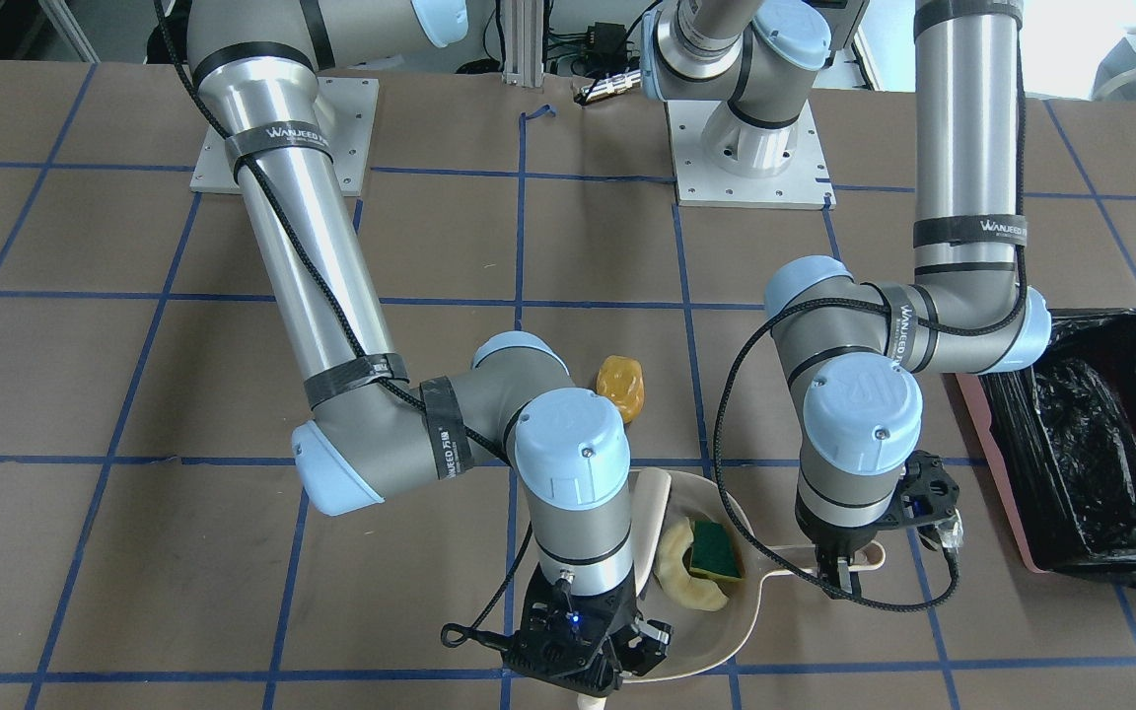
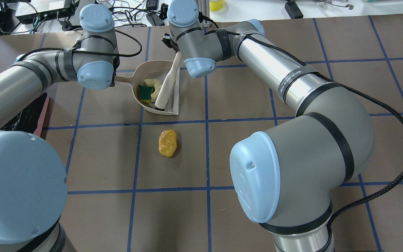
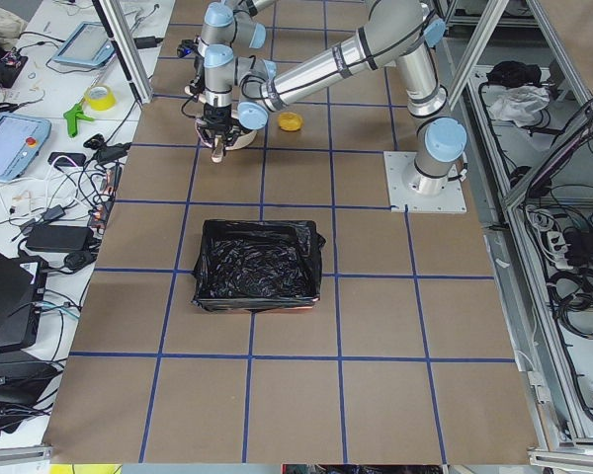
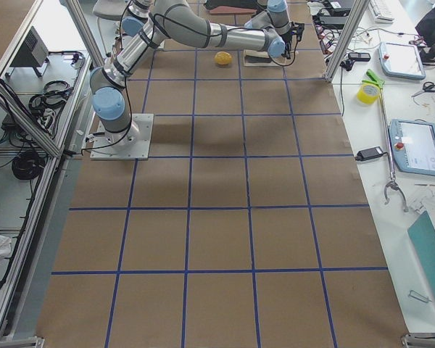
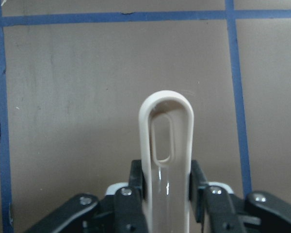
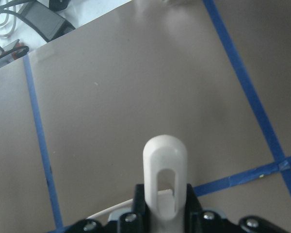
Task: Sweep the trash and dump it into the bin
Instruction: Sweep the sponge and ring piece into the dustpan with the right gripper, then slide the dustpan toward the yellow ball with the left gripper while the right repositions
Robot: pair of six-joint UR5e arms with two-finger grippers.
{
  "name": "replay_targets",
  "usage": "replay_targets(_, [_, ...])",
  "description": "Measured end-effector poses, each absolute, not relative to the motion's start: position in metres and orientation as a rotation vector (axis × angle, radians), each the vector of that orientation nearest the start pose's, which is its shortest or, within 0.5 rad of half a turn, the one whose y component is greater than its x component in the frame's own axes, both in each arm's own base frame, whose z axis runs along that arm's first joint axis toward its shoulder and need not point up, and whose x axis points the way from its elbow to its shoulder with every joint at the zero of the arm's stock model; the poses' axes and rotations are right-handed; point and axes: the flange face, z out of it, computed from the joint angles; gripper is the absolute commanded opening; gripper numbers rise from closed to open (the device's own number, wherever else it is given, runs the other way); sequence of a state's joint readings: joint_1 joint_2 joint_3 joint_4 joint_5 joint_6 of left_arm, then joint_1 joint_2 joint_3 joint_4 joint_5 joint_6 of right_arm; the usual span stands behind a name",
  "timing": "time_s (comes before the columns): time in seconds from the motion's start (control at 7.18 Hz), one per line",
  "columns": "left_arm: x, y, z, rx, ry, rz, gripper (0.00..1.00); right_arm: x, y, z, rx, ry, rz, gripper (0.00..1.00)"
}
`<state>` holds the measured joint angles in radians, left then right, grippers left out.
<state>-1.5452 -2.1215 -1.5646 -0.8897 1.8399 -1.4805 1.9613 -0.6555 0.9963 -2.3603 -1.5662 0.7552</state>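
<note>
The beige dustpan (image 1: 726, 631) is held above the table. In it rest a pale yellow curved piece (image 1: 678, 572) and a green-and-yellow sponge (image 1: 716, 549). My left gripper (image 1: 839, 570) is shut on the dustpan's handle (image 5: 166, 145). My right gripper (image 1: 596, 671) is shut on the handle (image 6: 165, 170) of a beige brush (image 2: 166, 85), whose head rests inside the pan beside the trash. An orange-yellow lump (image 1: 620, 387) lies loose on the table, apart from the pan on the robot's side (image 2: 167, 142). The bin (image 1: 1100, 444), black-lined with pink sides, stands beyond my left arm.
Brown table surface with a blue tape grid (image 2: 205, 189) spreads all around. Both arm bases sit on metal plates (image 1: 750, 177). Operators' benches with tablets, tape and cables (image 3: 40, 138) run along the far table edge. The bin (image 3: 255, 265) stands about one grid square from the dustpan.
</note>
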Motion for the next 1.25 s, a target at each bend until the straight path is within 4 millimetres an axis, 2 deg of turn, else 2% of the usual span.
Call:
replay_targets(0.14, [-0.09,-0.672,0.24,-2.073,2.173,-0.422,0.0,0.448,-0.722,0.247,0.497,2.791,-0.516,0.0])
replay_targets(0.28, [-0.09,-0.672,0.24,-2.074,2.176,-0.42,0.0,0.443,-0.721,0.252,0.464,2.807,-0.496,0.0])
replay_targets(0.42, [-0.09,-0.672,0.241,-2.074,2.179,-0.418,0.0,0.427,-0.725,0.261,0.442,2.842,-0.457,0.0])
replay_targets(0.56, [-0.09,-0.672,0.241,-2.071,2.183,-0.419,0.0,0.402,-0.728,0.279,0.437,2.883,-0.386,0.0])
replay_targets(0.7, [-0.09,-0.672,0.244,-2.066,2.189,-0.423,0.0,0.379,-0.721,0.303,0.435,2.922,-0.304,0.0])
replay_targets(0.84, [-0.089,-0.671,0.251,-2.058,2.207,-0.431,0.0,0.361,-0.705,0.32,0.452,2.962,-0.218,0.0])
replay_targets(0.98, [-0.086,-0.671,0.26,-2.047,2.241,-0.432,0.0,0.343,-0.684,0.327,0.478,2.997,-0.147,0.0])
replay_targets(1.11, [-0.078,-0.67,0.266,-2.036,2.281,-0.416,0.0,0.322,-0.659,0.329,0.503,3.029,-0.107,0.0])
replay_targets(1.25, [-0.059,-0.668,0.272,-2.032,2.321,-0.378,0.0,0.296,-0.632,0.327,0.523,3.058,-0.094,0.0])
